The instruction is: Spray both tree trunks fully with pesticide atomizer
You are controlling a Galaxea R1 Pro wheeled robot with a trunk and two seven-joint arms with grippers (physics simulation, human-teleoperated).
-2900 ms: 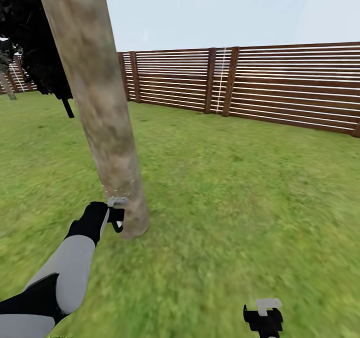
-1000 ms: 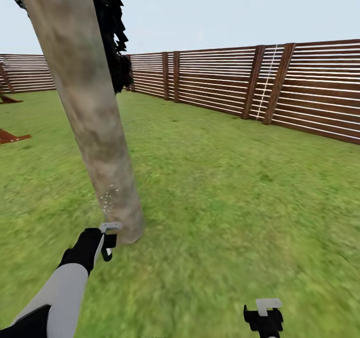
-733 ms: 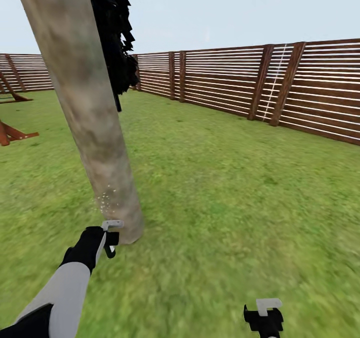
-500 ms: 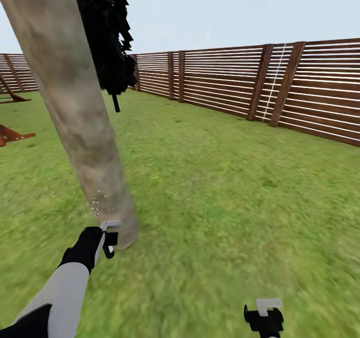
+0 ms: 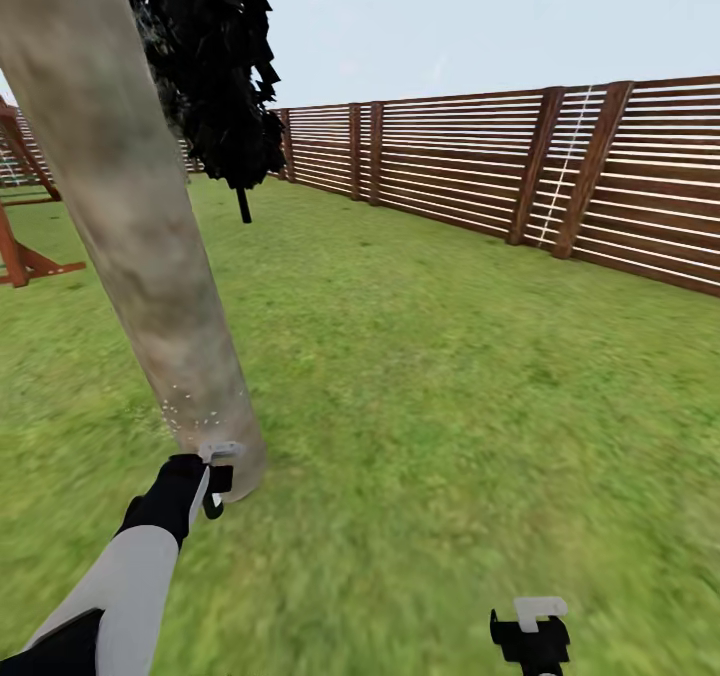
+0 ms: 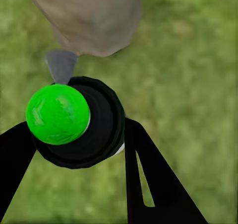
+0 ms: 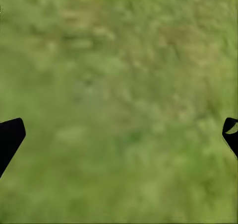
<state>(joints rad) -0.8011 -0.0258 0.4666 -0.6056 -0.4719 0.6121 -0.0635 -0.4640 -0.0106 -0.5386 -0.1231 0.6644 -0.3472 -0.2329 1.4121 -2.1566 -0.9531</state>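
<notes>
The left arm is extended forward and low over the lawn, and its black left gripper (image 5: pixel 212 476) is clamped around the small dark pesticide atomizer (image 6: pixel 82 122), whose round body sits between the two black fingers (image 6: pixel 148 179) with a bright green cap facing the wrist camera. Its light-grey nozzle (image 6: pixel 61 65) points at the base of the thick mottled grey-brown tree trunk (image 5: pixel 140 236), just beside it, with fine white droplets speckling the bark above the nozzle. The black right gripper (image 5: pixel 530 636) hangs low over bare grass, its fingers spread wide and holding nothing.
</notes>
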